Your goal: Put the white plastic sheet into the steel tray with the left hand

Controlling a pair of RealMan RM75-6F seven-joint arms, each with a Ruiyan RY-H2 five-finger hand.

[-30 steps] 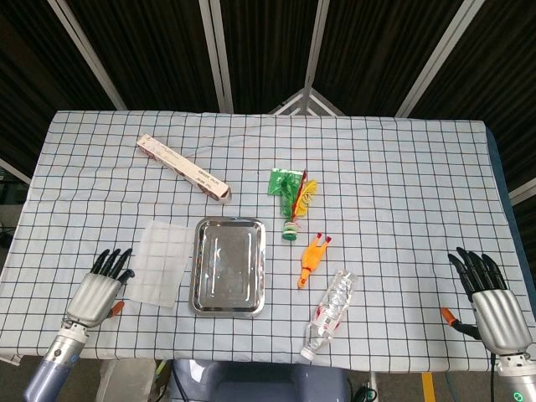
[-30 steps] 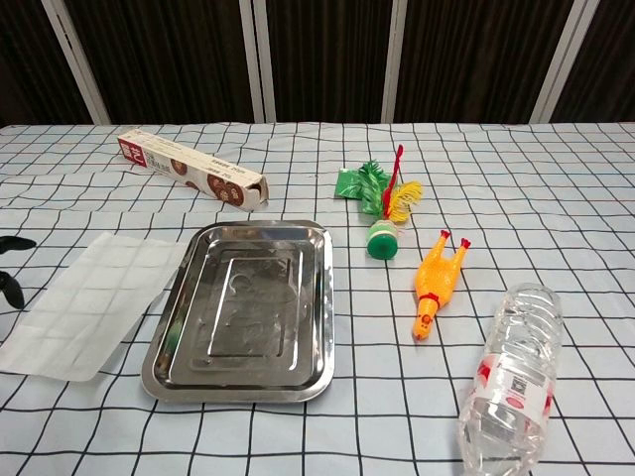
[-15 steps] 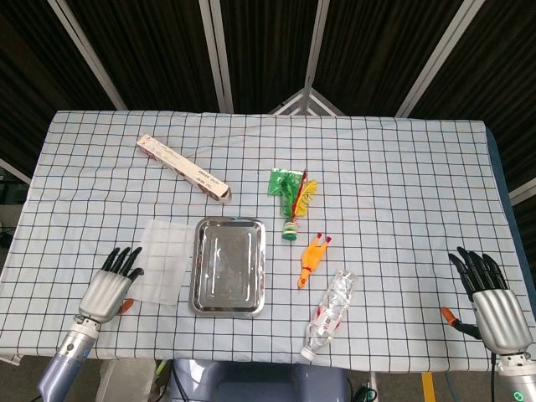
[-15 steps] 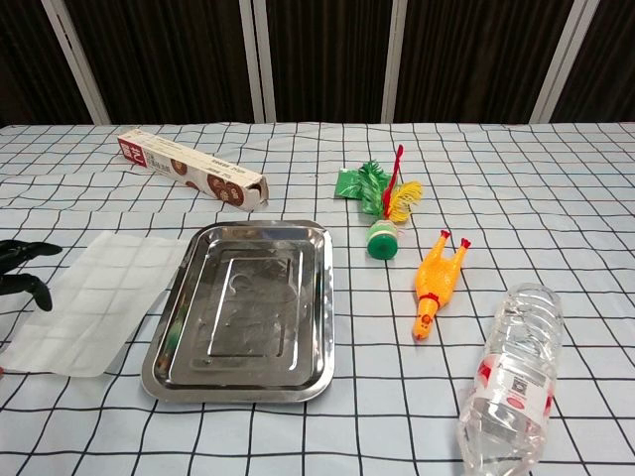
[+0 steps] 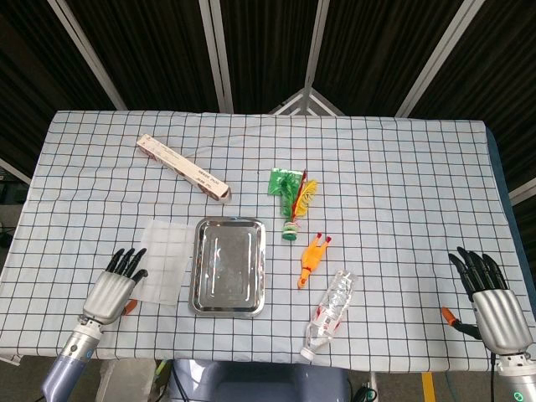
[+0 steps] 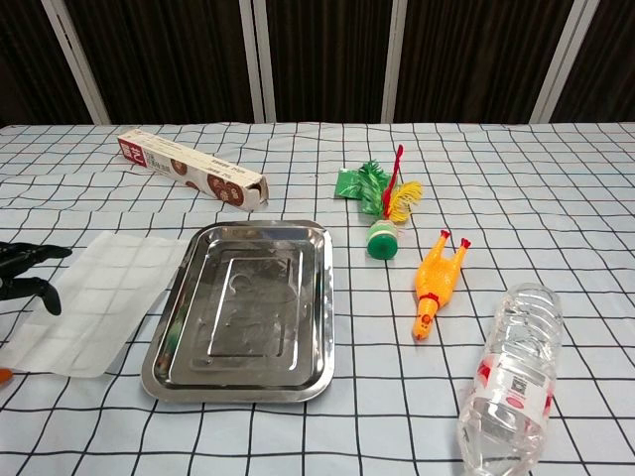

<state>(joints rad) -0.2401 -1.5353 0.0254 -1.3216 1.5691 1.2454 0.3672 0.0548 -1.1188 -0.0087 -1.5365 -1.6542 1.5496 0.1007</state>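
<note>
The white plastic sheet (image 5: 164, 260) (image 6: 94, 297) lies flat on the checked cloth, just left of the steel tray (image 5: 229, 301) (image 6: 177, 369), which holds nothing. My left hand (image 5: 115, 285) hovers at the sheet's near left corner with fingers spread, holding nothing; in the chest view only its black fingertips (image 6: 30, 273) show at the left edge, over the sheet's border. My right hand (image 5: 489, 300) stays far off at the table's near right corner, fingers apart and empty.
A long cardboard box (image 5: 182, 167) lies at the back left. A green shuttlecock toy (image 5: 291, 199), a yellow rubber chicken (image 5: 311, 259) and a clear plastic bottle (image 5: 331, 313) lie right of the tray. The table's front edge runs just below both hands.
My left hand has slid right, toward the sheet's near left corner; its fingertips now reach further into the chest view. The right hand and the objects have not moved.
</note>
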